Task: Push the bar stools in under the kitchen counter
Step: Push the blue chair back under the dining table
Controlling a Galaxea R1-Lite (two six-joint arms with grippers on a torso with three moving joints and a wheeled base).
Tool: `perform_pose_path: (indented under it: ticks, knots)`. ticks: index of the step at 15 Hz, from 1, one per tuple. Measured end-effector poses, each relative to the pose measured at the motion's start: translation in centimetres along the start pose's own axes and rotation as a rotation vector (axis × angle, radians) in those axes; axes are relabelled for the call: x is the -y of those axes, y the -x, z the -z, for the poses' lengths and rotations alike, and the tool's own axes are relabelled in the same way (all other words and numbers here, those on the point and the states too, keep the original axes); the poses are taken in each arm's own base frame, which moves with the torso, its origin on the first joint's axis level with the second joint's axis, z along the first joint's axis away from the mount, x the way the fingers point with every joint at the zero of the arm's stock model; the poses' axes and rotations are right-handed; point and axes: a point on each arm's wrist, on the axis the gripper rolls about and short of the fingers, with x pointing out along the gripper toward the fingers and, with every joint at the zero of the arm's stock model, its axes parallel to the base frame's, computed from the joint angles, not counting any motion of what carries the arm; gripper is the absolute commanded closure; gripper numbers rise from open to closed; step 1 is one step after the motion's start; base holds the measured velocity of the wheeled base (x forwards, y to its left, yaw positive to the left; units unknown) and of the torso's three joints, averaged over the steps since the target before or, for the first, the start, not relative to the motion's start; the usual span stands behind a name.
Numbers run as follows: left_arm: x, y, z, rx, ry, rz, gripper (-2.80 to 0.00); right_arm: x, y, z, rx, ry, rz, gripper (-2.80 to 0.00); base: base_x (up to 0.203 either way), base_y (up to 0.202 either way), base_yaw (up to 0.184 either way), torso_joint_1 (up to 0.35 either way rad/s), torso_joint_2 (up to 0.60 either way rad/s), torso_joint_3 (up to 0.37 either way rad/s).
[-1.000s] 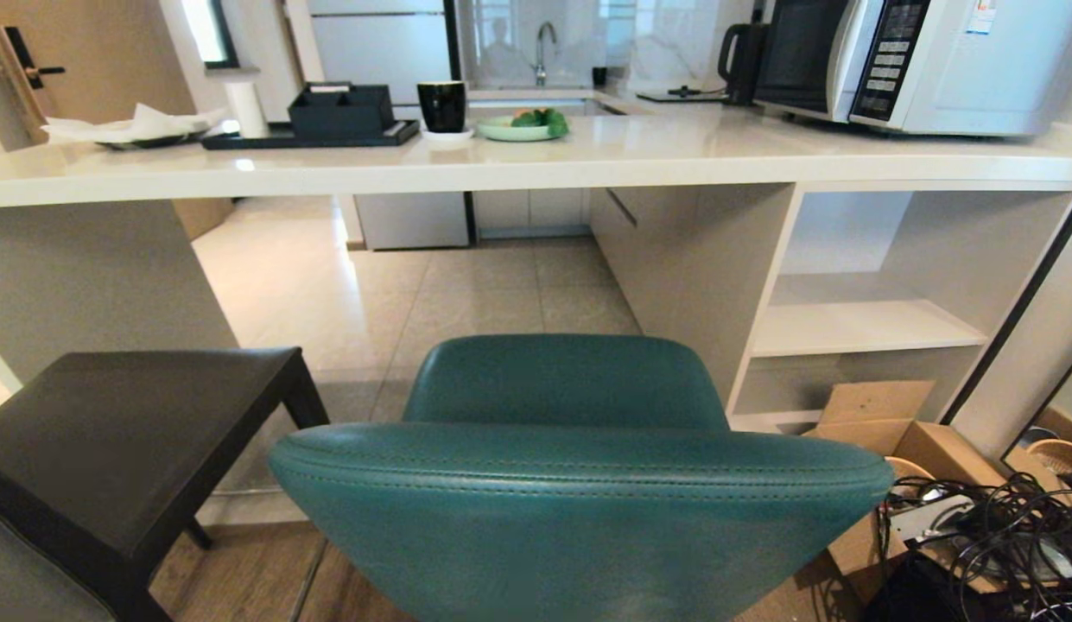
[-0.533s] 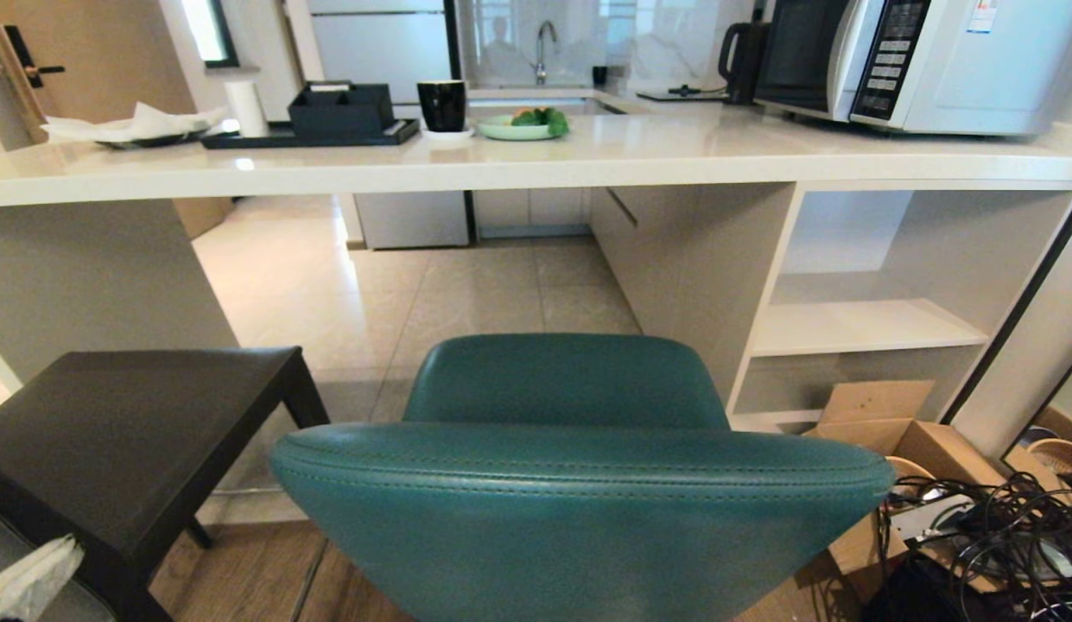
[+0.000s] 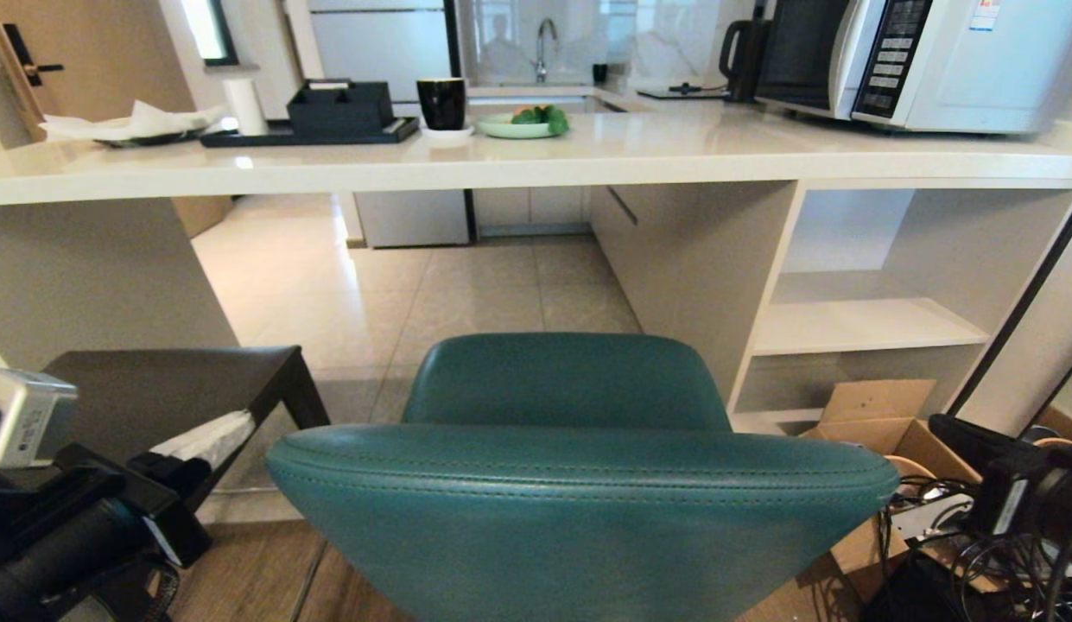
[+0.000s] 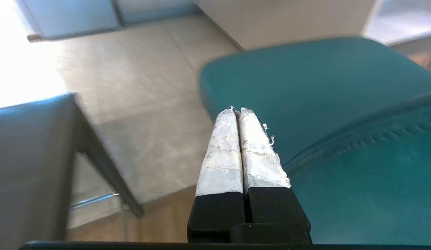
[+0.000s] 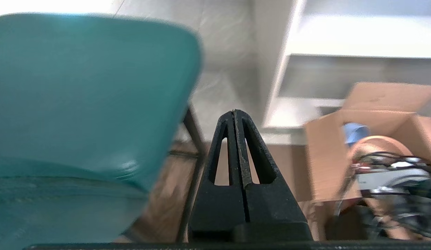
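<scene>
Nearest the head camera: teal leather stool with curved shell back [image 3: 579, 510], back rim stitched, seat facing the long white glossy stone-like kitchen counter [image 3: 536, 160]. Stool stands clear of the counter, out on the wood floor, a stretch of beige tile [image 3: 466, 302] between seat and counter edge.

Left gripper [image 3: 203, 441], white-taped fingers [image 4: 232, 149] pressed together, clenched on nothing, sits just left of the teal stool's back, above the near corner of the boxy dark grey leather stool [image 3: 173, 389]. Contact with either stool: cannot tell. The dark stool is left of the teal one, also short of the counter, beside the counter's white slab end leg [image 3: 86, 276].

Right gripper [image 5: 234, 118], black fingers closed together and empty, hangs just right of the teal stool's back, apart from it; one thin black stool leg [image 5: 194, 132] shows beside it.

Right of the teal stool, on the floor: open brown cardboard box [image 3: 881, 423] and a tangle of black cables [image 3: 1002, 536], both in front of the counter's white open shelves [image 3: 864, 324].

On the countertop: black tray with black box [image 3: 328, 121], black mug [image 3: 442, 104], green plate of food [image 3: 523, 125], crumpled white paper [image 3: 130, 125], white microwave [image 3: 924, 60], black kettle [image 3: 741, 56].

Beyond the counter: farther worktop with chrome tap [image 3: 544, 43].
</scene>
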Motion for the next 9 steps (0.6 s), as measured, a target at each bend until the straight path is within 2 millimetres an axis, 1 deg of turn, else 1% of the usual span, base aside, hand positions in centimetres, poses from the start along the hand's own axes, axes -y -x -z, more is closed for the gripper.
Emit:
perform_pose_path:
  ticks: [3,5,6,7,9]
  knots:
    - [-0.1,-3.0,1.0,-0.023,0.001,0.007,0.00,-2.4,-2.0,0.7,-0.040,0.000,-0.027,0.00,0.000,0.000,0.000,0.000,0.00,0.000]
    - [-0.2,-5.0,1.9,-0.005,-0.012,-0.023,0.00,-3.9,-3.2,1.0,-0.023,-0.002,-0.022,0.00,0.000,0.000,0.000,0.000,0.00,0.000]
    - [-0.2,-5.7,2.6,-0.008,-0.016,-0.042,0.00,-4.4,-3.6,1.1,-0.014,-0.003,-0.021,0.00,0.000,0.000,0.000,0.000,0.00,0.000]
    - [-0.1,-6.0,3.6,-0.031,-0.014,-0.057,0.00,-4.7,-3.9,1.4,-0.026,0.003,-0.029,0.00,0.000,0.000,0.000,0.000,0.00,0.000]
    - [0.1,-6.0,5.2,-0.097,-0.005,-0.060,0.00,-5.3,-4.1,1.8,-0.047,0.013,-0.053,0.00,0.000,0.000,0.000,0.000,0.00,0.000]
